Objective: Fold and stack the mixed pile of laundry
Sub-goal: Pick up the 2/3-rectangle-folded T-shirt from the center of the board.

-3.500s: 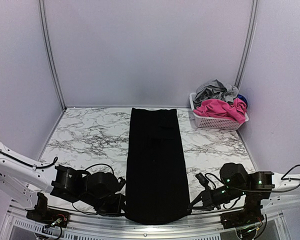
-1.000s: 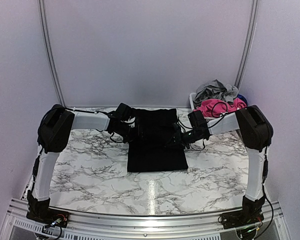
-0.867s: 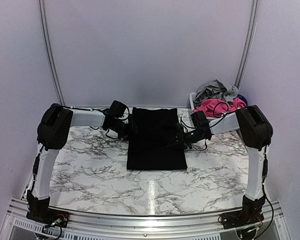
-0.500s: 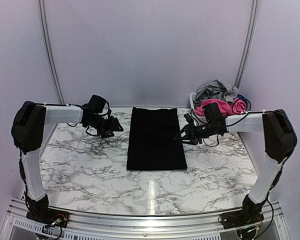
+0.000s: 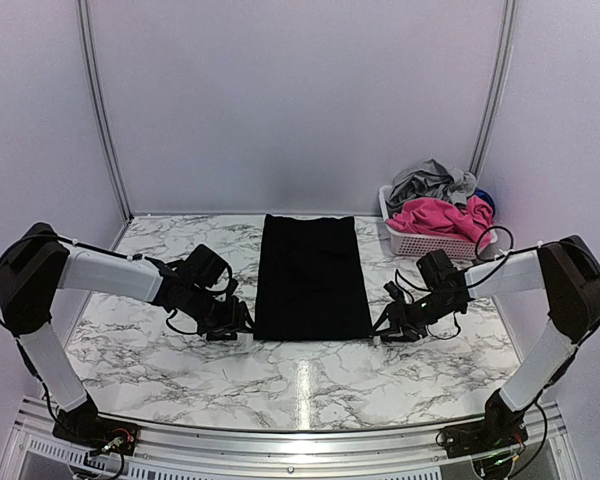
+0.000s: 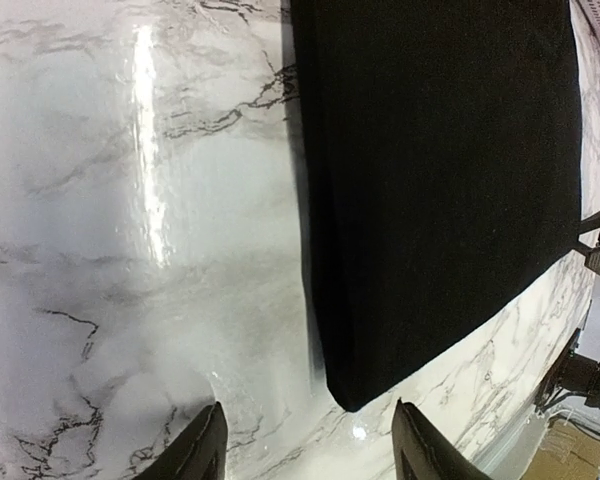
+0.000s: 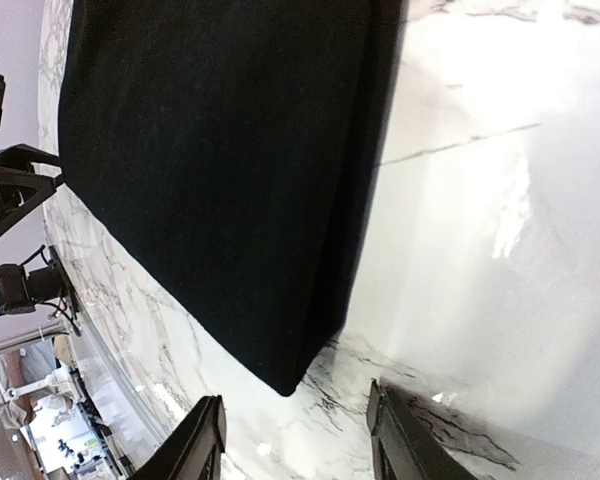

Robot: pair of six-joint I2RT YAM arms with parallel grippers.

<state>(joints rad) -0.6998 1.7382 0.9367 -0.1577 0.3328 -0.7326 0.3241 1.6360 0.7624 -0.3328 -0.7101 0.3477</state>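
Swung down from the far hem to the near corners within the last second, with the black cloth [image 5: 311, 275] left doubled over and let go.
Fingers [image 6: 208, 452] of left gripper [image 5: 238, 322] parted, nothing between them, aimed at the near-left corner just ahead. Same at right gripper [image 5: 388, 322]: parted, empty, just short of the near-right corner. Lying flat as a doubled rectangle in the middle of the marble table [image 5: 310, 375], near edge a fold. Rest of laundry pile [image 5: 442, 200] heaped in white basket [image 5: 435, 246] at far right: pink piece [image 5: 435, 216], grey trousers [image 5: 430, 180], dark blue piece [image 5: 484, 198] behind. Likely light and limp, prone to sag and to slide on the glossy top. Best pinched at both near corners through both layers and lifted together to keep edges square.
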